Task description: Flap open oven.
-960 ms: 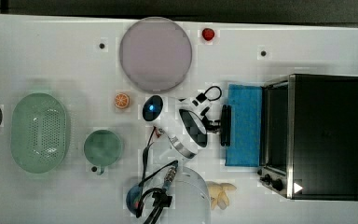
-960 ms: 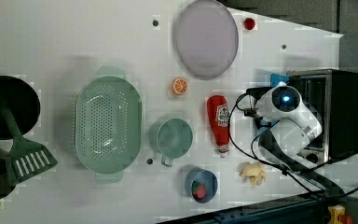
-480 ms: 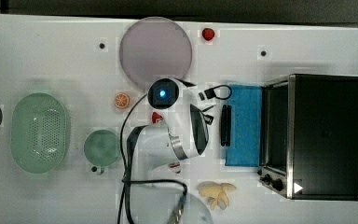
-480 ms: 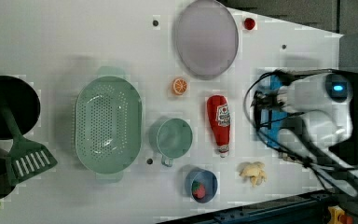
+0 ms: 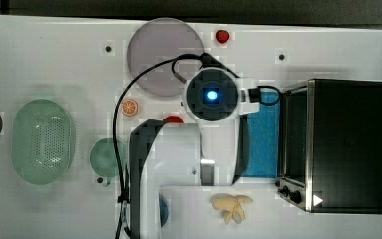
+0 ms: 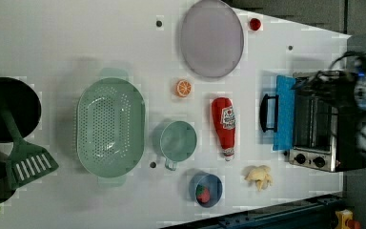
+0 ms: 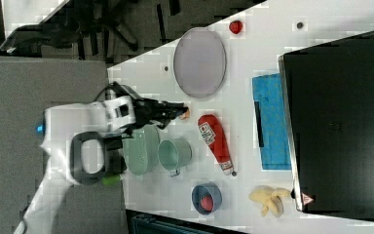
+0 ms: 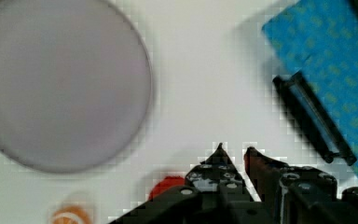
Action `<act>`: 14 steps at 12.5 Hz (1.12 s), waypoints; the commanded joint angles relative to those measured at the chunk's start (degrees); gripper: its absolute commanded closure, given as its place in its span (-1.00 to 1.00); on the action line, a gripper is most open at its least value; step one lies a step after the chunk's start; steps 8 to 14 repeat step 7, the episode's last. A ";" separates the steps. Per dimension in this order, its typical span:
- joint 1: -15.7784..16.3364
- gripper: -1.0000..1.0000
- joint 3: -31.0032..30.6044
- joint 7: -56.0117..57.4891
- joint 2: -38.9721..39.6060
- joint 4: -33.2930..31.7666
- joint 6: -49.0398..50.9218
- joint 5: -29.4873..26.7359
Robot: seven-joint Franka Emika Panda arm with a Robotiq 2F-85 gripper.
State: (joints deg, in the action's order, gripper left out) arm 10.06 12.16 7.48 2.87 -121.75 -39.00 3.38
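Oven [image 5: 348, 144] sits at the top view's right end of the surface [image 5: 54, 55], front facing the top view's left. Its blue door [image 5: 262, 144] is dropped flat and level w/ the dark handle [image 6: 264, 112] at the outer edge, so by my read the flap-open is done and nothing holds the door but its own hinge. Gripper [image 8: 234, 151] hangs well above the surface, apart from the handle, approx over the bare patch btwn the grey plate [image 5: 164, 57] and the door. Its fingers are nearly together w/ a slim gap and nothing clamped. That fits an arm clear of the job, not mid-pull. Knobs are at the oven front's lower corner in the left view, untouched by anything. Containers: oven cavity shows rack bars in the left view, can't tell if anything's on them. Green colander [image 6: 110, 129] looks empty, as does the green mug [image 6: 176, 140] just beside it. Small blue bowl [image 6: 206, 188] holds a red item, poss. a strawberry. Black pot [image 6: 7, 109] at the left view's left edge has a green spatula [image 6: 26, 157] leaning out of it. The plate is bare. Loose on the surface are a ketchup bottle [image 6: 224, 125] lying on its side, an orange slice [image 6: 183, 88] and a banana [image 6: 259, 175] near the knobs.
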 commanded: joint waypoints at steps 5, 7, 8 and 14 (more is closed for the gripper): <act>-0.64 0.65 0.75 -10.32 -9.28 8.07 18.80 -0.97; -0.65 0.65 0.92 -10.32 -12.04 8.76 22.62 -0.97; -0.65 0.65 0.92 -10.32 -12.04 8.76 22.62 -0.97; -0.65 0.65 0.92 -10.32 -12.04 8.76 22.62 -0.97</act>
